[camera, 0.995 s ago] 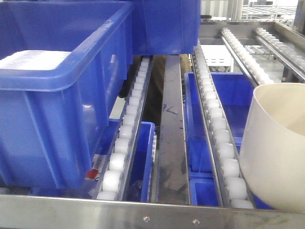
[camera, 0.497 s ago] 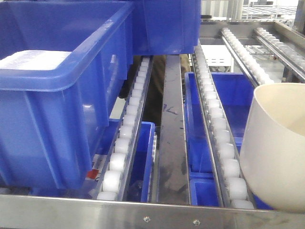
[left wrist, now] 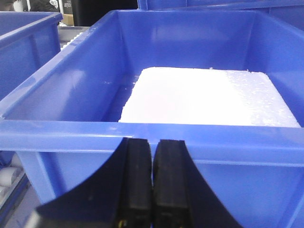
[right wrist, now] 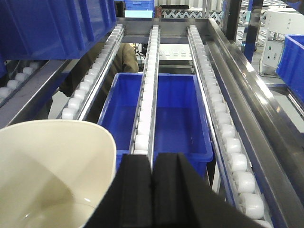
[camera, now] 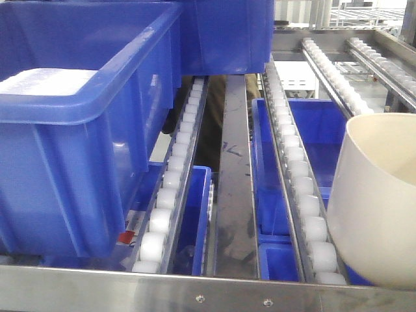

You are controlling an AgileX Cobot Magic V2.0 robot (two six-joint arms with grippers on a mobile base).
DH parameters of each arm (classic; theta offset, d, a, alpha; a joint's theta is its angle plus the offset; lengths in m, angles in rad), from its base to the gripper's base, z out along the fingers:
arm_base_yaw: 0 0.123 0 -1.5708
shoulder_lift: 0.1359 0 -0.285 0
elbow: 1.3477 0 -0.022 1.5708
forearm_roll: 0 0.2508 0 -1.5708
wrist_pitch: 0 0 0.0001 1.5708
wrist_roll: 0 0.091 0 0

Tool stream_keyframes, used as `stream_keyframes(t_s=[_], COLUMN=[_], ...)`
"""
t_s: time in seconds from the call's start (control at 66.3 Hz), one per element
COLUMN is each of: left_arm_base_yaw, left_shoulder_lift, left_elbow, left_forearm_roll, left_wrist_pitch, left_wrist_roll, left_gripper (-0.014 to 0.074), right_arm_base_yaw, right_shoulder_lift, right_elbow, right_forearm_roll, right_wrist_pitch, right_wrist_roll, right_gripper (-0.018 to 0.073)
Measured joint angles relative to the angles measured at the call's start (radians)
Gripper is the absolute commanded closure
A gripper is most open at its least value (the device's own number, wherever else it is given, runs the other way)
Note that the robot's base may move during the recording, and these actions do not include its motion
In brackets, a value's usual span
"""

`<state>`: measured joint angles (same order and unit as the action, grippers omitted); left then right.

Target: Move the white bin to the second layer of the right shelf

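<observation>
White bin sits near right on the roller tracks, behind the front bar. Likely light, stiff, glossy and slippery; pinch the thin rim. Right hand and left hand both closed, empty; blue crate just beyond the left.

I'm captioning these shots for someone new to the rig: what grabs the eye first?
A big blue crate fills the front view's left, holding a white foam-like slab. At the right edge, the cream white bin rests on the roller tracks of the steel rack. Both wrist views show a black end effector, left and right, with fingers pressed together.
</observation>
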<state>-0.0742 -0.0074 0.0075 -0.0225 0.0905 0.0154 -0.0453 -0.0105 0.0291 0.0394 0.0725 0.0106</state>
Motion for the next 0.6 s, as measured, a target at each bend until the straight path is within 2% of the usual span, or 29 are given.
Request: stream_keyframes(t_s=[0.603], left_arm_base_yaw=[0.000], left_shoulder_lift=[0.000], left_elbow=[0.000], left_forearm_roll=[0.000], left_wrist_pitch=[0.000], left_wrist_roll=[0.000], left_gripper=[0.0512], right_arm_base_yaw=[0.000], right_shoulder_lift=[0.000], right_elbow=[0.000], right_forearm_roll=[0.000], right_wrist_pitch=[0.000], right_wrist_roll=[0.000], right_gripper=[0.0503])
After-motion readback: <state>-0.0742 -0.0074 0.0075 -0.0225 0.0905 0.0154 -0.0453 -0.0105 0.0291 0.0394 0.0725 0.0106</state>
